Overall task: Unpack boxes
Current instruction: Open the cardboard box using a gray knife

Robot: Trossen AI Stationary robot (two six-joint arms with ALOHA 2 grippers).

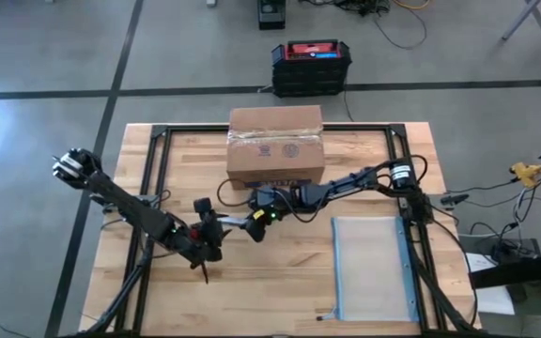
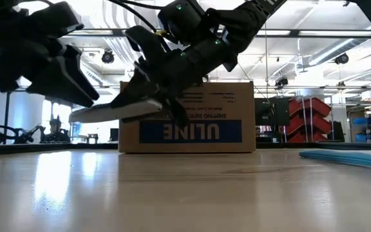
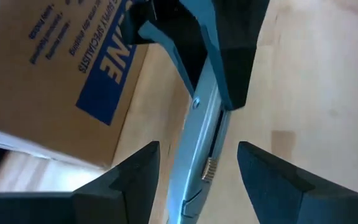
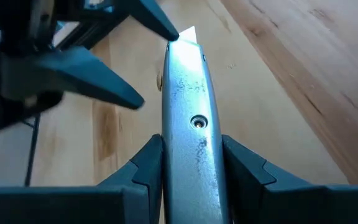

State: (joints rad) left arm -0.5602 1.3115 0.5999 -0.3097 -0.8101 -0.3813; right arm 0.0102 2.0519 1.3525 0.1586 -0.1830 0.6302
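Observation:
A silver utility knife (image 4: 191, 106) hangs above the table with my right gripper (image 4: 191, 180) shut on it. Its blade end (image 2: 85, 114) points toward the table's left. My left gripper (image 3: 197, 180) is open. One finger stands on either side of the knife's (image 3: 197, 143) front part, with a gap on both sides. The brown cardboard box (image 1: 275, 145) with the blue ULINE label (image 2: 190, 131) rests on its base at the table's far middle, behind both grippers. Its top flaps are taped shut. My right gripper pinches the knife's handle (image 4: 194, 165) between its two fingers, which press on the two narrow edges; the broad face with the screw is turned to the wrist camera. The knife runs forward along the fingers. It is lifted clear of the table, slanting down toward its blade end.
A clear blue-edged zip pouch (image 1: 369, 268) lies flat at the table's near right. A black crate with a red top (image 1: 311, 66) stands on the floor beyond the far edge. Bare wood lies near the front edge (image 1: 270, 300).

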